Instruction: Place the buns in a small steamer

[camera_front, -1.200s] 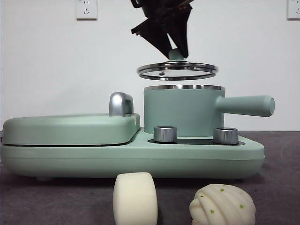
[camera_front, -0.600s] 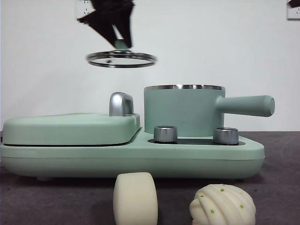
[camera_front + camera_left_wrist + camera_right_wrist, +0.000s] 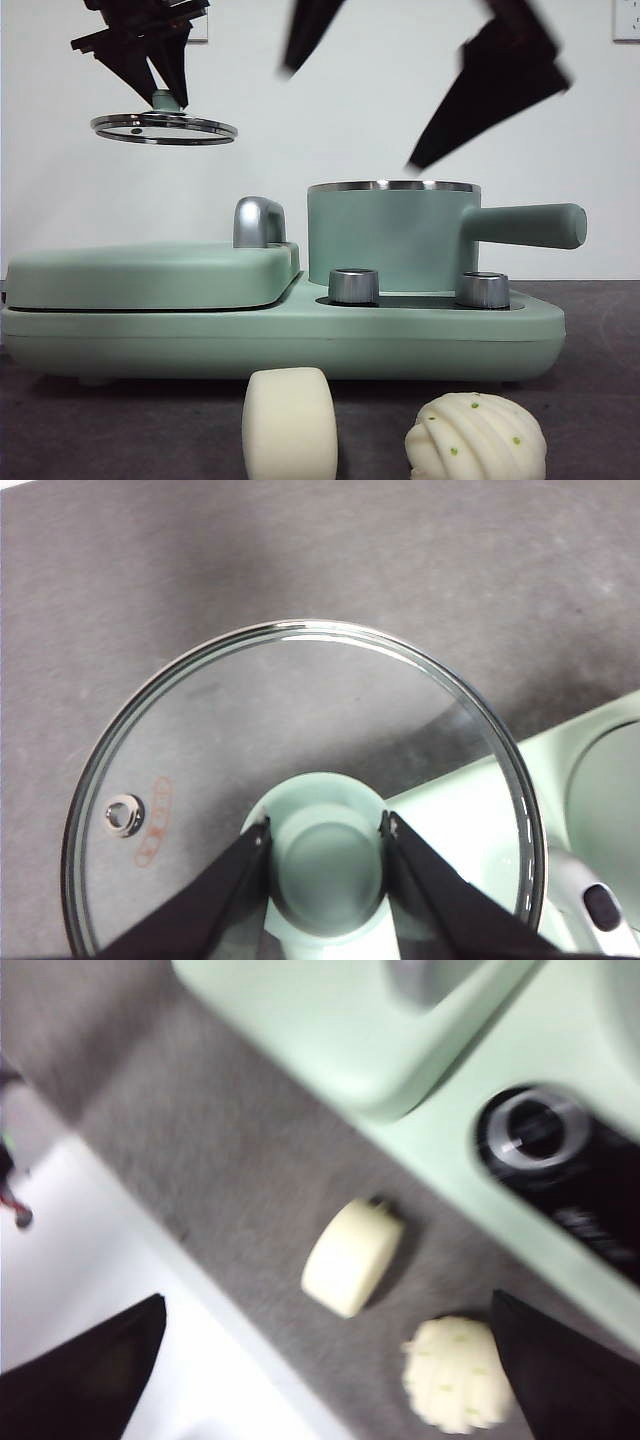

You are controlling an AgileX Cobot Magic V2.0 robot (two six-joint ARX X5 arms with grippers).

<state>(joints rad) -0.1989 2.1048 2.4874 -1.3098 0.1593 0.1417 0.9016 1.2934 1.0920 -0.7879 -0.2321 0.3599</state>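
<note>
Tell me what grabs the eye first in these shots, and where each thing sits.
The glass lid hangs in the air at upper left, the left gripper shut on its green knob, out over the flat griddle's far end. The small steamer stands open on the mint-green cooker, handle pointing right. Above it the right gripper spreads wide and blurred, while the two buns wait on the table in front.

Clear glass lid (image 3: 300,740), steel-rimmed
</note>
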